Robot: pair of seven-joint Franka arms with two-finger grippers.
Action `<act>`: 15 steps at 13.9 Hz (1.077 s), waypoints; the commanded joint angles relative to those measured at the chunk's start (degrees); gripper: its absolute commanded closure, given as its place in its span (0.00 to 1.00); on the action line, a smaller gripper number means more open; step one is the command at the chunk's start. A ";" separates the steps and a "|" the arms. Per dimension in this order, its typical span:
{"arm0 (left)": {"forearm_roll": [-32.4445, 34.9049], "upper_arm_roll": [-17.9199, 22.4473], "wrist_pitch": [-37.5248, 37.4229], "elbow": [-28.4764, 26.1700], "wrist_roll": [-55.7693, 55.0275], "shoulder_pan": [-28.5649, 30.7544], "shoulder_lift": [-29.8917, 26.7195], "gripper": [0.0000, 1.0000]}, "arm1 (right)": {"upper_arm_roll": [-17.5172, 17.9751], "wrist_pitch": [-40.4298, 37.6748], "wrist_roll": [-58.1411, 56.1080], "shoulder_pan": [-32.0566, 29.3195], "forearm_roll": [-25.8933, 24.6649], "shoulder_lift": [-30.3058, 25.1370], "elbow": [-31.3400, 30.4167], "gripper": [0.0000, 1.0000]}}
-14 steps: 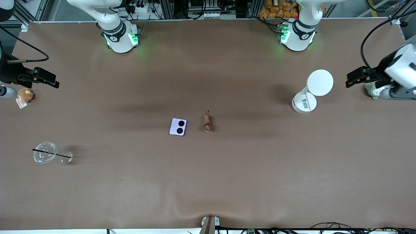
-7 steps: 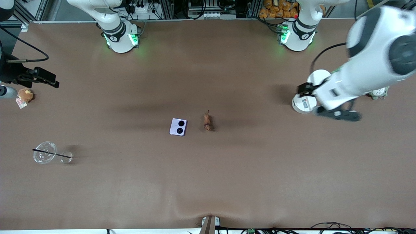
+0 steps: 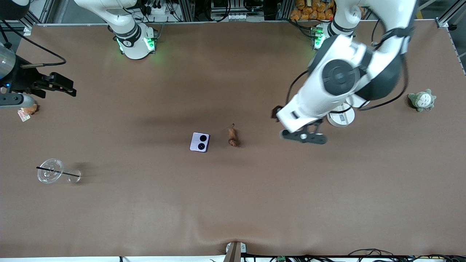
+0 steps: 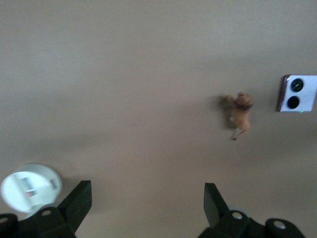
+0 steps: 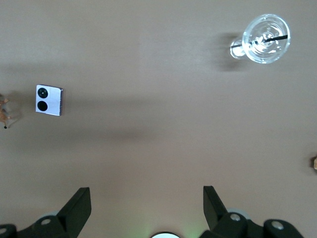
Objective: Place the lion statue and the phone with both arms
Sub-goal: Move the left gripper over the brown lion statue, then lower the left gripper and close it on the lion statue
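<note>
The lion statue [image 3: 232, 137], a tiny reddish-brown figurine, lies at the table's middle. The pale-lavender phone [image 3: 200, 142] with two black circles lies flat beside it, toward the right arm's end. My left gripper [image 3: 303, 137] is open and empty, up over bare table between the white stand and the lion. The left wrist view shows the lion [image 4: 240, 111] and the phone [image 4: 298, 93] ahead of the open left gripper [image 4: 147, 203]. My right gripper [image 3: 67, 87] is open and empty over the right arm's end of the table. The right wrist view shows its open gripper [image 5: 147, 206], the phone [image 5: 49, 99] and the lion [image 5: 4, 115].
A white round-topped stand [image 3: 342, 117] is partly hidden by the left arm. A grey-green plush [image 3: 421, 100] sits at the left arm's end. A brown plush with a tag [image 3: 27, 109] and a clear cup with a black straw [image 3: 51, 171] are at the right arm's end.
The left arm has swung from its end of the table toward the middle, past the white stand, uncovering the grey-green plush. The right gripper has shifted slightly. Lion and phone have not moved.
</note>
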 commanded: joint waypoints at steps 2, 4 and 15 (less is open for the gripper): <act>-0.15 1.95 5.61 3.82 -13.18 -9.03 6.74 0.00 | 0.25 -0.34 -0.30 -1.57 -0.16 -0.91 -0.16 0.00; 0.54 2.39 7.63 3.73 -16.86 -12.98 9.64 0.00 | 0.16 -0.07 0.31 -1.57 -0.33 -1.00 -0.16 0.00; 3.89 4.59 26.01 3.29 -24.45 -16.87 22.66 0.00 | 0.51 -0.08 3.91 -1.57 -0.60 -0.82 0.54 0.00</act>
